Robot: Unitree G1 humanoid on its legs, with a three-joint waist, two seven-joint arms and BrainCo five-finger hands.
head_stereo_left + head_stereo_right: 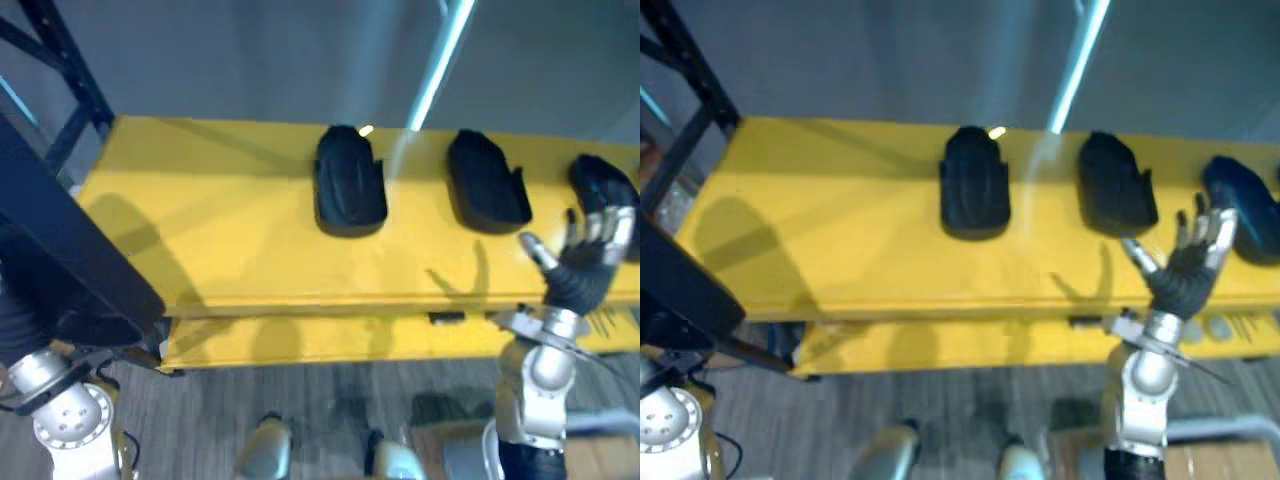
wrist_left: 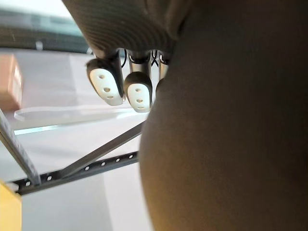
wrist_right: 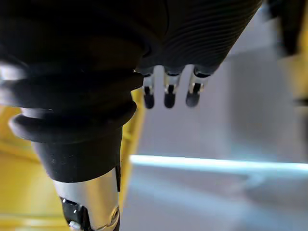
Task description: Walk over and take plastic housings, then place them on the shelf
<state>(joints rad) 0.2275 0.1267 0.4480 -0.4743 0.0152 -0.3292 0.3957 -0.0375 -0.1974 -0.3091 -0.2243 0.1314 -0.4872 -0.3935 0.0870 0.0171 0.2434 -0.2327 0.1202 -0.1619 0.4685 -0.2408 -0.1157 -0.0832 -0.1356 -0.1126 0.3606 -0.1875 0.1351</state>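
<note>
on the yellow shelf (image 1: pixel 220 230): three black plastic housings lie in a row, well apart from each other. these are the left housing (image 1: pixel 350 185), the middle housing (image 1: pixel 487 185) and the right housing (image 1: pixel 605 190).
shape: each is a rounded, tray-like shell, longer than wide, lying flat with the hollow side up.
handling, judged: a hollow moulding like this is likely light and stiff. the smooth curved outside looks slippery, so a pinch there could skid off.
where to hold, judged: across the narrow width, with the thumb on one side wall and the fingers on the other, near the rim.
right hand (image 1: pixel 580 255): raised at the shelf's front edge, near the right housing. its fingers are straight and spread, and it grasps nothing.
left hand (image 2: pixel 107 86): low at the robot's left. it holds a black plastic housing.
dark shape (image 1: pixel 60 250): large and close against the left hand. it is the housing in that hand.
surroundings: a black rack frame (image 1: pixel 70 70) stands at the shelf's left end, over a grey floor (image 1: pixel 330 400).
</note>
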